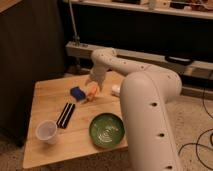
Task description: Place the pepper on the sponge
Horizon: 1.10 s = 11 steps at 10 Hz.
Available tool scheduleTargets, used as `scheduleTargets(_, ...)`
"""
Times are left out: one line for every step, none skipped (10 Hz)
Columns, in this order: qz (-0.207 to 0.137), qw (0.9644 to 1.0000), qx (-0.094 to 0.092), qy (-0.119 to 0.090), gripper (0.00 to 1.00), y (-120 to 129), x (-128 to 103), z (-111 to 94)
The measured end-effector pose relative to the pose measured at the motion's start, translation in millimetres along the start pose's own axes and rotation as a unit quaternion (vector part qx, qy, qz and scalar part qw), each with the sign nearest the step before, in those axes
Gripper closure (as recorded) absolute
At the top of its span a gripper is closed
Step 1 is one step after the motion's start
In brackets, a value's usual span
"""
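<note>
Gripper is hanging just right of sponge, w/ pepper directly under it; it's not gripping. Pepper's sitting beside sponge, not on it.

Room-wise it's pretty tight on the right: the robot's big white arm covers that whole side of the counter, and a small white thing peeks out right beside it. The gripper hangs low over the back-middle, right over the pepper, which lies just beside the sponge. In front of the sponge there's a black bar, then a clear cup near the front-left corner and a green bowl front-middle. Open wood: the back-left area left of the sponge, plus the gap between cup and bowl.
</note>
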Motion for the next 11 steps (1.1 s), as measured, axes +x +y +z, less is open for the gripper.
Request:
scheduleTargets(0.001, 1.0000, -0.002, 0.006, 0.35, -1.9, -1.5, 8.5)
scheduleTargets(0.002, 1.0000, -0.004, 0.008, 0.35, -1.5, -3.6, 12.5)
scheduleTargets(0.001, 0.9999, -0.001, 0.017, 0.35, -0.3, -3.6, 24.8)
scheduleTargets(-0.001, 0.9997, 0.002, 0.023, 0.35, 1.0, -2.5, 34.1)
scheduleTargets(-0.001, 0.9996, 0.007, 0.028, 0.35, -0.8, -2.4, 42.3)
scheduleTargets(0.000, 0.9994, 0.016, 0.032, 0.35, -4.1, -3.6, 50.1)
scheduleTargets(-0.001, 0.9992, 0.022, 0.033, 0.35, -2.5, -4.3, 54.1)
scheduleTargets(-0.002, 0.9989, 0.028, 0.037, 0.35, -0.4, -3.8, 59.8)
scheduleTargets(-0.001, 0.9986, 0.033, 0.041, 0.35, -1.5, -4.5, 63.5)
scheduleTargets(0.001, 0.9984, 0.035, 0.045, 0.37, -3.0, -5.3, 65.7)
scheduleTargets(0.003, 0.9980, 0.038, 0.050, 0.44, -5.0, -5.3, 69.6)
